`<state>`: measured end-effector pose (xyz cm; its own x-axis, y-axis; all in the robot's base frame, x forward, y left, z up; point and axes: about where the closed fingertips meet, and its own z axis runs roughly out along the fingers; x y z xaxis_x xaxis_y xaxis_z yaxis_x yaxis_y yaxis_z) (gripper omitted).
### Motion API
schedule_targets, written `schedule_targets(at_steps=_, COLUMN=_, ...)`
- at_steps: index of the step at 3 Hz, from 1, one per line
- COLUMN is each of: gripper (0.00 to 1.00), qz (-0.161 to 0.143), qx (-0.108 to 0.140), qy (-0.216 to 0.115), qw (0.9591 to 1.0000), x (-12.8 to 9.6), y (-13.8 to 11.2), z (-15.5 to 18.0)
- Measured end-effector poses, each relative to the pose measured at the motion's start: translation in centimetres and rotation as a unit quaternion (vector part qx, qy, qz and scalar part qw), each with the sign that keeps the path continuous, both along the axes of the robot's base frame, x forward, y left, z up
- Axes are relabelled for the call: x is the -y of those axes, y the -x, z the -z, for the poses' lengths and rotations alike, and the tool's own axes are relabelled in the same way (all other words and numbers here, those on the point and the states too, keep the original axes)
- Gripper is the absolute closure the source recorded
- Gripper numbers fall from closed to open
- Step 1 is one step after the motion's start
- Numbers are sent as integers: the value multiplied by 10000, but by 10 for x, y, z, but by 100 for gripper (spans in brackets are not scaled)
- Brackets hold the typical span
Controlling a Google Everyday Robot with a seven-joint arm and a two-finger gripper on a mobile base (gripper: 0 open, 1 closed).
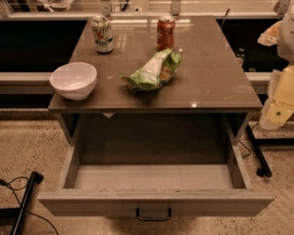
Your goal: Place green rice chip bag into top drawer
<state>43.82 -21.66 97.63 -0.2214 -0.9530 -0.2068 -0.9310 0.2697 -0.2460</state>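
Since the green rice chip bag [152, 71] lies on the worktop [210, 77] above the open top drawer [152, 177], move the gripper [283, 99], at the right edge, aperture indiscernible, onto 1 raised fold.

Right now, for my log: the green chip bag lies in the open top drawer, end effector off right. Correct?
No. In the camera view the green rice chip bag lies on the tabletop, above the open top drawer; end effector is off to the right.
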Motion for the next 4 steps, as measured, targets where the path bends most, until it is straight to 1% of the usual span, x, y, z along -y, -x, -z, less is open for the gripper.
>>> schedule_targets(at_steps=1, gripper=0, qz=0, qx=0, qy=0, qw=10000, x=0, y=0, z=0)
schedule_targets(at_steps=2, gripper=0, qz=-241, qx=87, qy=102, qw=9996, x=-6, y=-1, z=3)
schedule_targets(at_steps=3, gripper=0, qz=-1026, qx=620, qy=94, qw=9927, x=-30, y=-24, z=12)
schedule_targets(at_steps=4, gripper=0, qz=-2292, qx=1484, qy=348, qw=9614, x=-72, y=-87, z=15)
